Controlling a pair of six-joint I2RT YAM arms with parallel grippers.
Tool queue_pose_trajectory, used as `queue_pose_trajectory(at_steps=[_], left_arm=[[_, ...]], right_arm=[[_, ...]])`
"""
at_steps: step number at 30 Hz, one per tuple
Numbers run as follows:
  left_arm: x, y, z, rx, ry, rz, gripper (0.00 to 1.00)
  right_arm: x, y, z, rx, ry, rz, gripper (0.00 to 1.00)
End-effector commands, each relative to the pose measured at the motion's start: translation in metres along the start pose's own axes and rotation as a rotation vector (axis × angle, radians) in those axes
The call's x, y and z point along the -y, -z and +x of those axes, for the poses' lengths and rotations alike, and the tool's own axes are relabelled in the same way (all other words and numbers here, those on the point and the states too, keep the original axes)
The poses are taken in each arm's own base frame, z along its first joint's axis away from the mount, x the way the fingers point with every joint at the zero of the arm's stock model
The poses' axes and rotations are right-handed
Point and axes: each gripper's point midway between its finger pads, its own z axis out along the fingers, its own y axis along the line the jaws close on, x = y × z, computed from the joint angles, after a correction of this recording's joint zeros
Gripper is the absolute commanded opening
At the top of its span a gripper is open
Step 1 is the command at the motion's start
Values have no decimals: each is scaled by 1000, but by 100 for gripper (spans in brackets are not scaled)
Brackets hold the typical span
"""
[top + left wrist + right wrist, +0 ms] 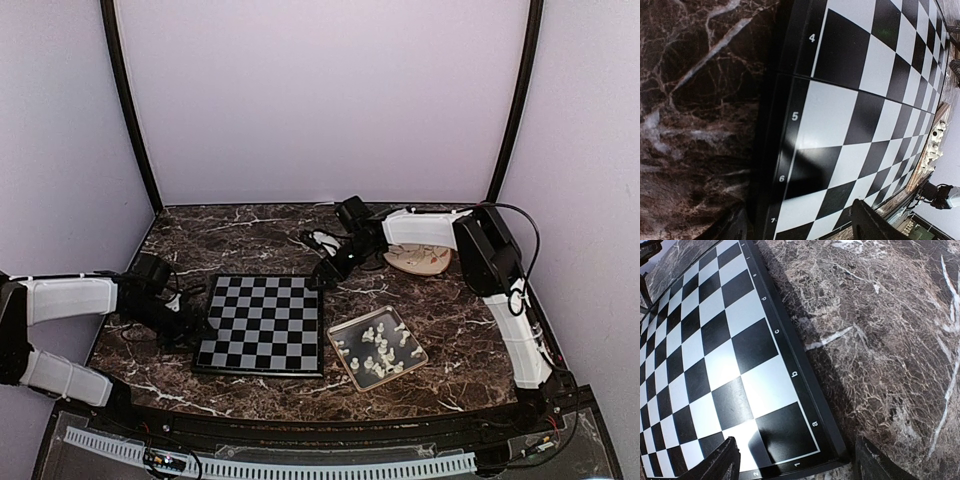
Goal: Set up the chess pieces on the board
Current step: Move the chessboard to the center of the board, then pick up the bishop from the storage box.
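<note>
- The board [262, 323], black and light-grey checks inside a thin black border, lies flat on the dark marble table [250, 235], roughly midway between the two arms
- The chess pieces [378, 345], small and cream-white, lie in a loose heap inside a square metal tray [345, 365] with a pale rim
- That tray sits just beside the board's right edge, turned at an angle to it; I cannot tell whether the two touch
- A round beige plate [425, 262] rests farther back on the right, partly under the right arm
- The left gripper [190, 322] is low at the board's left edge, about halfway along that side
- In the left wrist view its fingers [875, 225] stand wide apart: one dark tip is over the checkered squares near the numbers 6 and 7, the other over the marble beside the border, with the board's edge between them
- They hold nothing
- The right gripper [325, 272] is down at the board's far right corner
- In the right wrist view its fingers [722, 462] are spread wide, one over the squares by the number 2, the other over the marble, and the corner marked a and 1 lies between them
- Nothing is gripped there either
- Far across the board, the left wrist view catches a few of the pale pieces in the tray
</note>
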Motion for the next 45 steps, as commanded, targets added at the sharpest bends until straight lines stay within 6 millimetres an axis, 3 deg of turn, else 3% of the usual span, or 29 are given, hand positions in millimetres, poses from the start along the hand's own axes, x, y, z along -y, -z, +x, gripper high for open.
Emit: queue_pose_trajectory(at_steps=[1,3,7,11,15,20,25,31,36,40,45], left_arm=[[1,11,10,-25,10,-35,73],[4,24,0,12,-15,-77,74],[10,54,-28,99,-72,-195,76],[35,76,-62,169,-161,-218,76],[83,78,-94,265,-332,-55,75],[142,89,-122,402,-577,139,67],[183,92,-127,494,-853,252,60],[173,67,-129,555,-881,276,57],[170,64,-130,570,-905,254,53],[169,66,-134,573,-892,238,53],[168,68,-136,583,-894,217,55]], right_arm=[[-9,-8,38,-143,-75,7,78],[-2,4,24,-116,-66,41,80],[12,49,-9,-30,-46,116,82],[19,101,-25,41,-25,192,82],[10,142,-20,62,34,247,81],[-23,163,15,32,81,213,73],[-67,168,54,21,154,111,67],[-106,150,92,-95,335,75,50],[-140,118,110,-195,491,25,38],[-158,96,128,-293,568,-18,37],[-164,84,146,-362,598,-40,39]])
